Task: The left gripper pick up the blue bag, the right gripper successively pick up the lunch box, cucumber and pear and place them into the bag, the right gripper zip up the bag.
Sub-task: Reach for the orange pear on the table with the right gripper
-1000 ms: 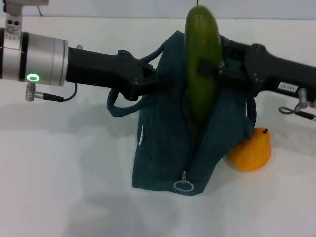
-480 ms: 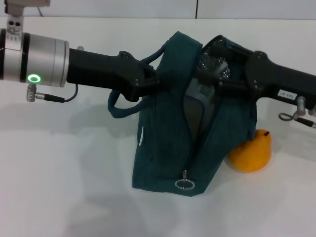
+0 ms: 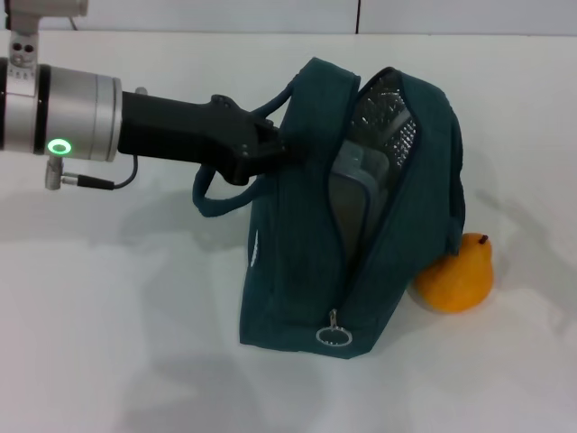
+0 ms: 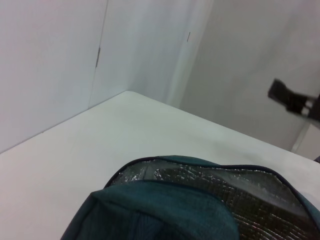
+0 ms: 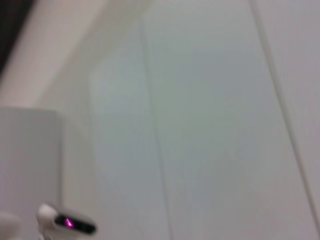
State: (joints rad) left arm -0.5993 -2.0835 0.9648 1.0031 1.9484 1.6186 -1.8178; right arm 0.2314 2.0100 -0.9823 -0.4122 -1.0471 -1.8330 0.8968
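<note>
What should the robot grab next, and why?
Probably the pear. It sits on the table against the blue bag, whose zipper gapes open while the left gripper holds it by the side fabric. The right gripper is out of the head view, so it should likely come down to the pear.
</note>
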